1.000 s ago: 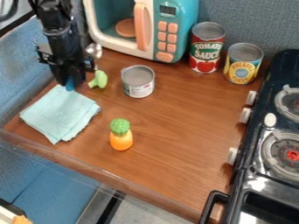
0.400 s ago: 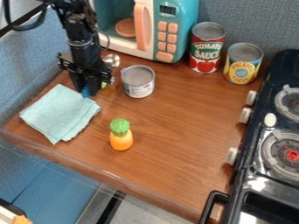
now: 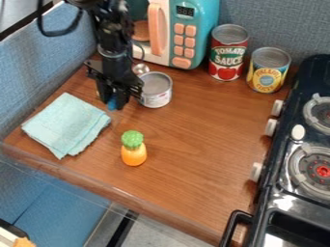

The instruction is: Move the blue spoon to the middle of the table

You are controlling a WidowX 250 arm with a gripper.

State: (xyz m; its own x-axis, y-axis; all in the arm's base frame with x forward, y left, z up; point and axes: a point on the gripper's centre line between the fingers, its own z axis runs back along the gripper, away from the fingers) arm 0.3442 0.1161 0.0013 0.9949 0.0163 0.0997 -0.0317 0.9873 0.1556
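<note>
Toward the left side of the brown wooden surface (image 3: 193,125), the black jointed arm (image 3: 115,43) comes down from the top edge of the view, nearly upright, with its lower end leaning slightly to the right. A black cable (image 3: 59,33) loops out beside its upper part. The black gripper (image 3: 115,103) at its end points downward, between the folded pale aqua cloth (image 3: 66,125) and the open-looking metal can with a white label (image 3: 155,98).

The jaws are closed on the blue spoon (image 3: 140,69): its blue handle (image 3: 112,103) shows low between them, and its shiny silver bowl sticks out behind, near the can's rim. Much of the handle is hidden, so the exact grip is hard to make out, as is whether the handle touches the surface. The spoon is left of the middle of the surface.

The cloth lies flat near the left corner. Nearer the front edge, to the right of the cloth, stands an orange toy with a bumpy green top (image 3: 133,153). At the back edge are a teal and white toy microwave (image 3: 197,14) with a peach handle, a red tomato sauce can (image 3: 227,58) and, just beside it, a blue and yellow can (image 3: 267,72). A black toy stove (image 3: 283,190) with white knobs borders the right edge.
</note>
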